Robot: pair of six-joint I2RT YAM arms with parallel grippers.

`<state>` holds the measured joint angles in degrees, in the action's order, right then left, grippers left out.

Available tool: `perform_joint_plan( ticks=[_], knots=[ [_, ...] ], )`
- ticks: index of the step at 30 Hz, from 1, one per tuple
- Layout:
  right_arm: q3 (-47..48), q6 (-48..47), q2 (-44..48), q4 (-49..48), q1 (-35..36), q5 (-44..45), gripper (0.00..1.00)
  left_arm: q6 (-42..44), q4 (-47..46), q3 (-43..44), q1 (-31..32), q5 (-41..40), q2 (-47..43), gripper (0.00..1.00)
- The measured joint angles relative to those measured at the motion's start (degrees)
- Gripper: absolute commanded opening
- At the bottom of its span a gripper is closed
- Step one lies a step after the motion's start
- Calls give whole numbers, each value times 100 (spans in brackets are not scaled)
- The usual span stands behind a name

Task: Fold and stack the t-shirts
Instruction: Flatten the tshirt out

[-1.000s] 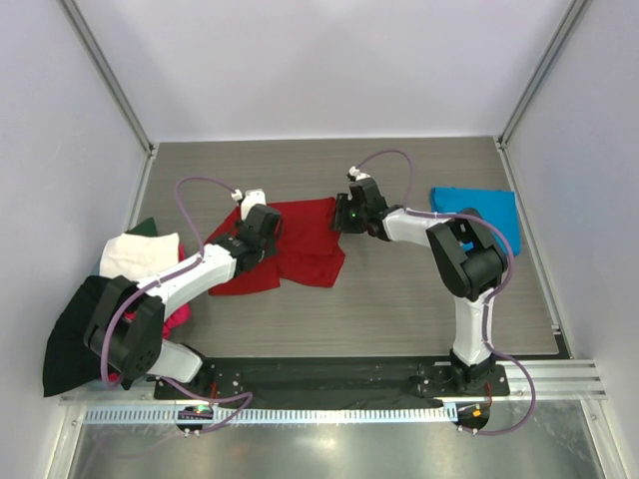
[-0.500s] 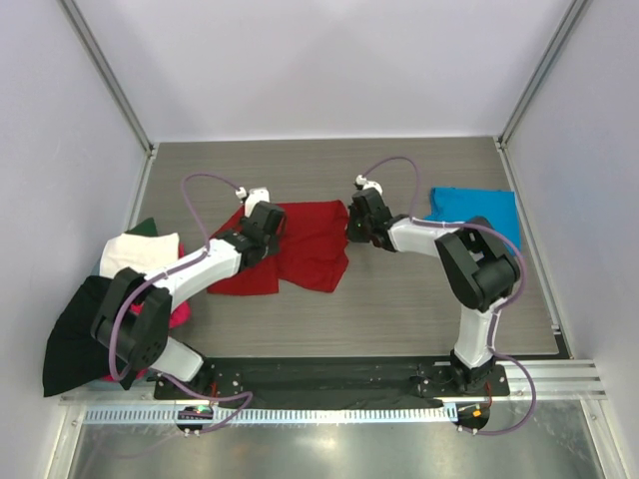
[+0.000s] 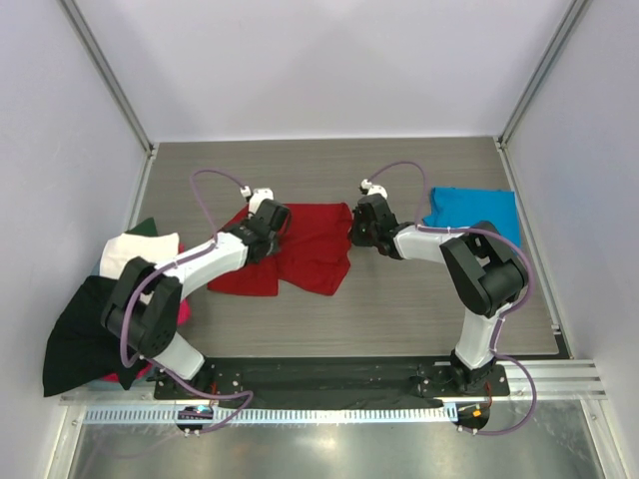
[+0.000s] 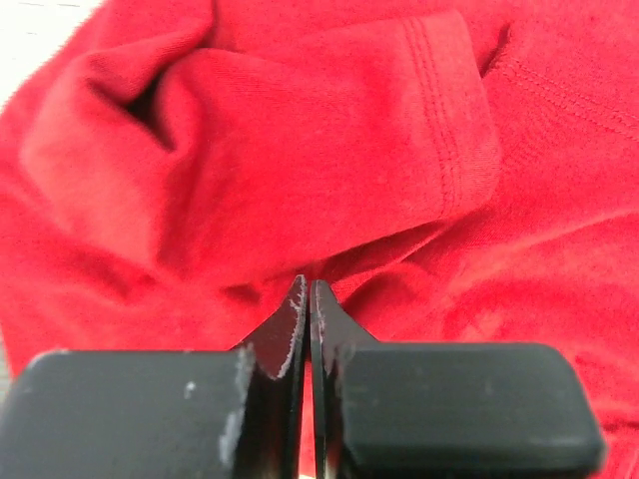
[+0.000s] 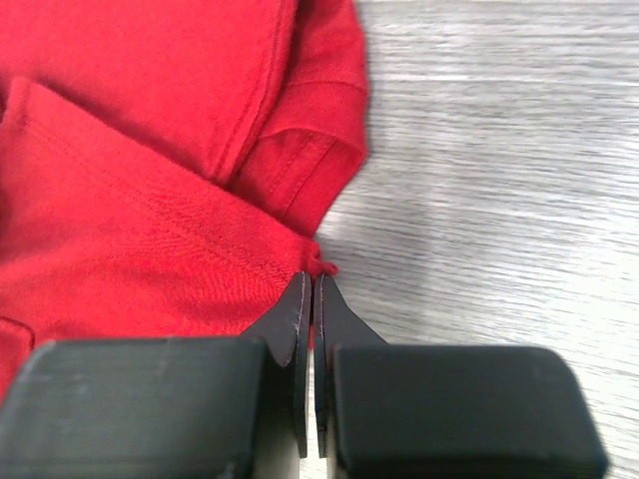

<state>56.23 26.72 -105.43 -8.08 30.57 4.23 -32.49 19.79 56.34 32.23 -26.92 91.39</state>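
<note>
Your left gripper (image 4: 308, 289) is pinched together on a fold of the red t-shirt (image 4: 300, 150). Your right gripper (image 5: 312, 279) is pinched on its hem corner. That looks meant to pull the shirt apart and spread it out. Nearest you, at the left, sits the heaped pile (image 3: 90, 329). The red one lies mid-table. Farther right, the blue t-shirt (image 3: 479, 210) lies flat, likely the stack's base.
</note>
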Motion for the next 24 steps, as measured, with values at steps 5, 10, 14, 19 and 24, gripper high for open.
perform_joint_plan(
  ticks=[5,10,14,19,24],
  knots=[
    [-55,31,66,-2,-26,302,1,-22,2,-251,0,-184,-649,0],
    [-354,181,695,142,-345,481,1,-238,190,-256,-293,-223,-1165,0],
    [-356,363,1309,396,-940,442,1,-509,483,-243,-715,-188,-1733,0],
    [-319,407,2044,774,-1357,494,1,-831,564,-160,-772,-146,-2389,0],
    [337,380,2350,1482,-1473,459,1,-990,903,409,-997,7,-2400,0]
  ],
)
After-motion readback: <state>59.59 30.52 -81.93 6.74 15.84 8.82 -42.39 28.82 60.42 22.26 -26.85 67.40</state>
